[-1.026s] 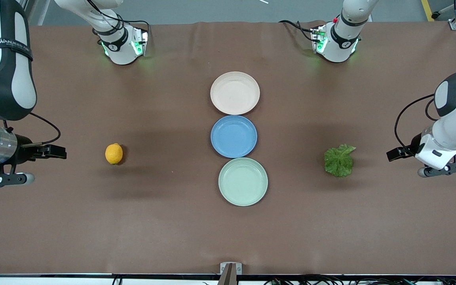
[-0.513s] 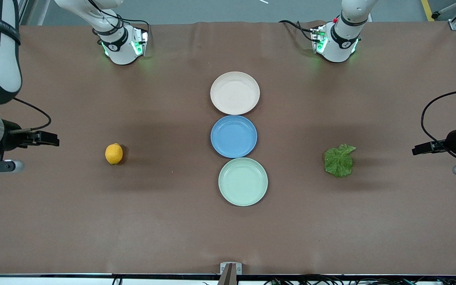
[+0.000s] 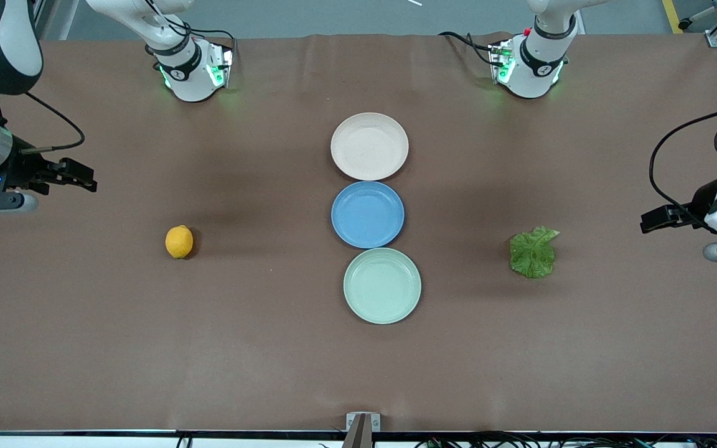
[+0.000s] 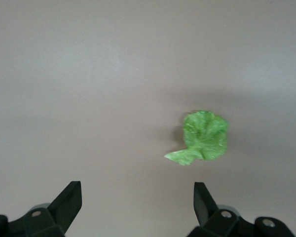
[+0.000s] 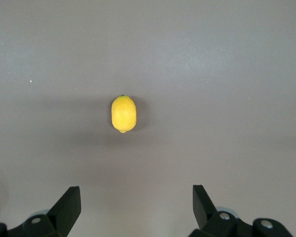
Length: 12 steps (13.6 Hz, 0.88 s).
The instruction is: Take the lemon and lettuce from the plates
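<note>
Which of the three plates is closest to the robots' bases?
The round pale beige-pink plate; the blue plate and mint green plate sit nearer the camera.

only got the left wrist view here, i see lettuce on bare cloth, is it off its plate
Observer: Yes. The lettuce lies on the table, apart from all three plates, toward the left arm's end.
Operator: the lemon?
Observer: The lemon also lies on the table, toward the right arm's end.
Operator: plates empty?
Observer: The beige-pink plate, blue plate and mint green plate hold nothing.
</note>
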Each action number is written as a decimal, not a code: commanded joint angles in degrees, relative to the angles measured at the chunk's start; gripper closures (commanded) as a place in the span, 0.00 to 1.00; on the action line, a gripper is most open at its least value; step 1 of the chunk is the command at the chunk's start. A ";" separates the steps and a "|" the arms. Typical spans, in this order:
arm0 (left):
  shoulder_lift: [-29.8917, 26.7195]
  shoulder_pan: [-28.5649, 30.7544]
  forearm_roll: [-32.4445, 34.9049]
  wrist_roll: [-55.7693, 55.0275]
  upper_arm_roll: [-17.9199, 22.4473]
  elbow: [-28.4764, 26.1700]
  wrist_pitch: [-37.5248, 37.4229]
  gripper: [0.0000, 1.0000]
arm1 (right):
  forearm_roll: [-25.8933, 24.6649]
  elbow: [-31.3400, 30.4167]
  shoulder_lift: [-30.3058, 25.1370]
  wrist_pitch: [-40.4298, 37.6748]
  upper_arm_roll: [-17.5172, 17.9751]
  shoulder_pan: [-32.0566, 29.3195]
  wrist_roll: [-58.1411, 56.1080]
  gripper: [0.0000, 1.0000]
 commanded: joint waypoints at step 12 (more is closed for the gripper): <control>-13.98 -10.84 -6.03 0.59 10.64 -3.44 -6.83 0.00 | 0.09 -0.12 -4.96 -2.64 3.11 -4.61 -0.93 0.00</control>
